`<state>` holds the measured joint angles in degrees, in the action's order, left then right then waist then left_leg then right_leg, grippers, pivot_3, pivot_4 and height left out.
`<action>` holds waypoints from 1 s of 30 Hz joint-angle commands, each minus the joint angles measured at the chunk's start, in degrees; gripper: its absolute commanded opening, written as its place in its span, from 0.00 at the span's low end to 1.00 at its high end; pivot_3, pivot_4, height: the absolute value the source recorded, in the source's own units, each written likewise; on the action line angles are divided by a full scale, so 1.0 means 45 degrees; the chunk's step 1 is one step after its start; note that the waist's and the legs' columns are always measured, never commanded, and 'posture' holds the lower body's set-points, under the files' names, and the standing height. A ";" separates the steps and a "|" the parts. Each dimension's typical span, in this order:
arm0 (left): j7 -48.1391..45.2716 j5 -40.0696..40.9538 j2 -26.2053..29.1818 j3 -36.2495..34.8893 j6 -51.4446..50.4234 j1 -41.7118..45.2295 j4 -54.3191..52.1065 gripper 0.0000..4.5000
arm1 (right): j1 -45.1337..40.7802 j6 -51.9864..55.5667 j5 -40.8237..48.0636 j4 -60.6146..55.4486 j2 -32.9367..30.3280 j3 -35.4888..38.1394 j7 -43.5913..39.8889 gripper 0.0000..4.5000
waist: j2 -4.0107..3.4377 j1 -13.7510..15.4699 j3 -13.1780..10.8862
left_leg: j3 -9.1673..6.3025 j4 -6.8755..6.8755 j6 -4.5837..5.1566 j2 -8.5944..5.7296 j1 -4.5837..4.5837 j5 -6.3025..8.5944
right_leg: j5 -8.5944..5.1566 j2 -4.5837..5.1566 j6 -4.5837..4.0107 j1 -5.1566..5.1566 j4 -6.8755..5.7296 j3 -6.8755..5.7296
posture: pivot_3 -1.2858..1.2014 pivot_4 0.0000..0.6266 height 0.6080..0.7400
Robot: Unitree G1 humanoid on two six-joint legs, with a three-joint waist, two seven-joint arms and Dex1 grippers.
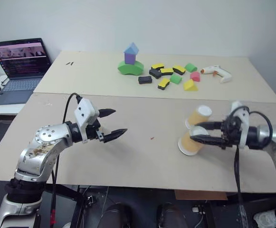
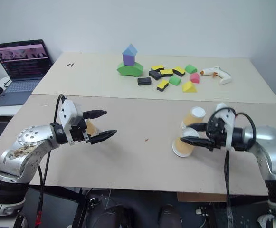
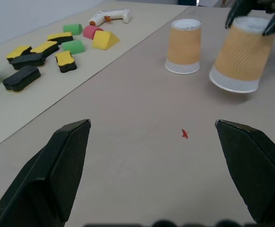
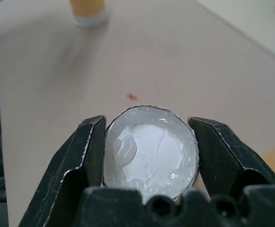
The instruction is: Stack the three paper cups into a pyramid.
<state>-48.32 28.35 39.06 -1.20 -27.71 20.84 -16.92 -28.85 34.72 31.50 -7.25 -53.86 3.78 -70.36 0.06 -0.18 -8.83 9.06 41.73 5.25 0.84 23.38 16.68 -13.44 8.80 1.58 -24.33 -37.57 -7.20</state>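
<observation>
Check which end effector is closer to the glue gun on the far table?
Right. The right end effector, shut on a paper cup, sits almost straight below the glue gun. The left end effector hangs open far across the table.

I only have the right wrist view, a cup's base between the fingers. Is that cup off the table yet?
Observer: Yes. The right end effector holds the cup tilted, apparently clear of the table.
Operator: Where is the nearest other cup?
Observer: A second cup stands upside down close beside the held one.
Operator: And the left arm?
Observer: The left end effector is open and empty.
</observation>
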 commanded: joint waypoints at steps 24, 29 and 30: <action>0.0437 -0.0155 -0.0495 -0.0178 -0.0064 -0.0205 -0.0751 1.00 | -0.8886 -0.4633 -0.5433 1.2199 0.6589 -0.4920 -0.2550 0.56 | 0.0022 -0.0206 -0.0013 | -0.0022 0.0000 -0.0001 -0.0011 0.0094 -0.0002 | -0.0005 -0.0067 0.0003 -0.0023 -0.0016 -0.0093 | 0.52 0.24 0.66; 0.0442 -0.0190 -0.0500 -0.0175 -0.0053 -0.0226 -0.0711 1.00 | -0.8817 -0.4799 -0.5543 1.2147 0.6542 -0.4597 -0.2582 0.84 | 0.0021 -0.0249 -0.0013 | -0.0024 0.0001 -0.0003 -0.0011 0.0086 -0.0003 | -0.0005 -0.0067 0.0002 -0.0023 -0.0015 -0.0085 | 0.52 0.24 0.66; 0.0440 -0.0182 -0.0540 -0.0153 -0.0052 -0.0200 -0.0673 1.00 | -0.8782 -0.4756 -0.5541 1.1990 0.6487 -0.4517 -0.2539 0.92 | 0.0021 -0.0251 -0.0014 | -0.0024 0.0002 -0.0004 -0.0011 0.0086 -0.0003 | -0.0004 -0.0067 0.0002 -0.0023 -0.0015 -0.0085 | 0.52 0.24 0.66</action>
<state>-46.51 27.11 36.35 -0.69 -28.05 19.62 -18.26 -67.22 14.17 6.50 48.21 -23.98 -18.85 -82.01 0.15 -1.31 -8.89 8.96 41.74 5.24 0.80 23.77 16.67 -13.46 8.50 1.59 -24.44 -37.64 -7.58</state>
